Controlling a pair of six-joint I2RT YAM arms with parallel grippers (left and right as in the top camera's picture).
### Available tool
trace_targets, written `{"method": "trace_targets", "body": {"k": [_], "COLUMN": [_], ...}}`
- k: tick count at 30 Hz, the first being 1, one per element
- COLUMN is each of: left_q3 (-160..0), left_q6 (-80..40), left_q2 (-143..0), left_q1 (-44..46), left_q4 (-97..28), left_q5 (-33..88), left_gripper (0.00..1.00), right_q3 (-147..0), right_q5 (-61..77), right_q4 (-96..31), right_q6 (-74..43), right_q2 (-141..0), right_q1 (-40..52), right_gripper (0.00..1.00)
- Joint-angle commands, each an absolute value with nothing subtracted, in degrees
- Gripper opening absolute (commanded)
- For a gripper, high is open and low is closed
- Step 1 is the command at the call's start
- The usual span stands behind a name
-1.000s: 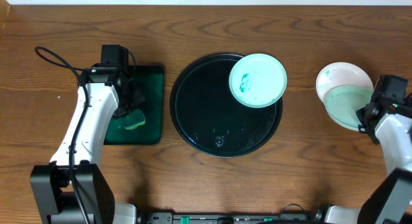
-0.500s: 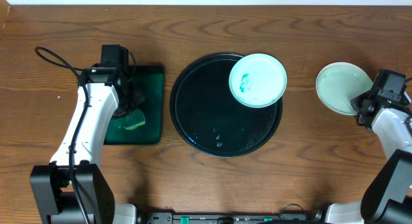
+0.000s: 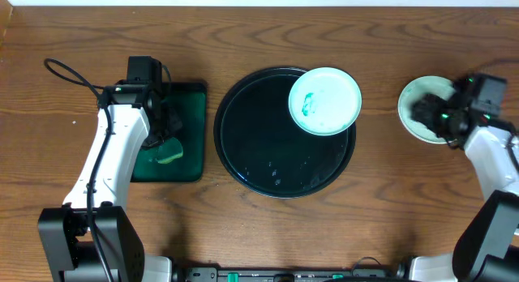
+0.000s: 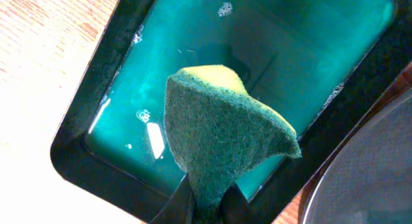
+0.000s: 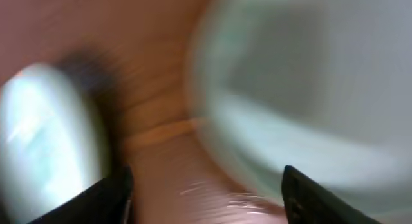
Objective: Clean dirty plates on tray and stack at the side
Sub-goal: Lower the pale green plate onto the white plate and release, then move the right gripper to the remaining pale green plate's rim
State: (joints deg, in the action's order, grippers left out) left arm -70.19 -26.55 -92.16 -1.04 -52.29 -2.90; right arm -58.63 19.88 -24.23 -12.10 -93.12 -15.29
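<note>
Wooden surface (image 3: 381, 201), seen from overhead.

- Round black tray (image 3: 243, 144): glossy, low-rimmed, at centre of the surface.
- Smeared plate (image 3: 325, 100): small, white to pale mint, teal-green smears left of centre. It lay at the tray's far right edge, overlapping the rim.
- Side plate (image 3: 409, 112): pale mint, on the bare surface right of the round black tray and well apart from it. Whether more than one plate lay there could not be told, and the right wrist view was too blurred to help.
- Right gripper (image 3: 430, 113): over the side plate. Its fingers (image 5: 106, 195) stood wide apart with nothing between them.
- Rectangular green tray (image 3: 195, 91): dark, left of the round black tray, holding teal liquid with a few bubbles.
- Sponge (image 4: 225, 134): green scouring face, yellow edge, above the liquid in the rectangular green tray.
- Left gripper (image 3: 166, 142): over the rectangular green tray. Its fingers (image 4: 183, 208) were clamped on the sponge's lower end.
</note>
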Motion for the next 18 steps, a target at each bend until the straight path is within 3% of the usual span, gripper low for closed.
{"method": "trace_targets", "body": {"k": [1, 8, 18], "left_q3": [-70.3, -69.9, -69.1], "left_q6": [-25.5, -25.5, -25.1], "left_q2": [-92.3, -92.3, -92.3], "left_q1": [-1.2, -1.2, -1.2], "left_q4": [-52.5, -52.2, -51.8], "left_q5": [-3.0, -2.9, -3.0], "left_gripper": [0.07, 0.07, 0.07], "right_q3": [-59.3, -58.8, -58.8], "right_q5": [33.2, 28.2, 19.8], "right_q4": [-25.3, -22.6, -10.9], "right_q6": [-0.7, 2.0, -5.8], "right_q2": [-93.1, -94.1, -102.4], "right_q1": [-10.2, -1.7, 1.1], "right_gripper": [0.75, 0.97, 0.9]}}
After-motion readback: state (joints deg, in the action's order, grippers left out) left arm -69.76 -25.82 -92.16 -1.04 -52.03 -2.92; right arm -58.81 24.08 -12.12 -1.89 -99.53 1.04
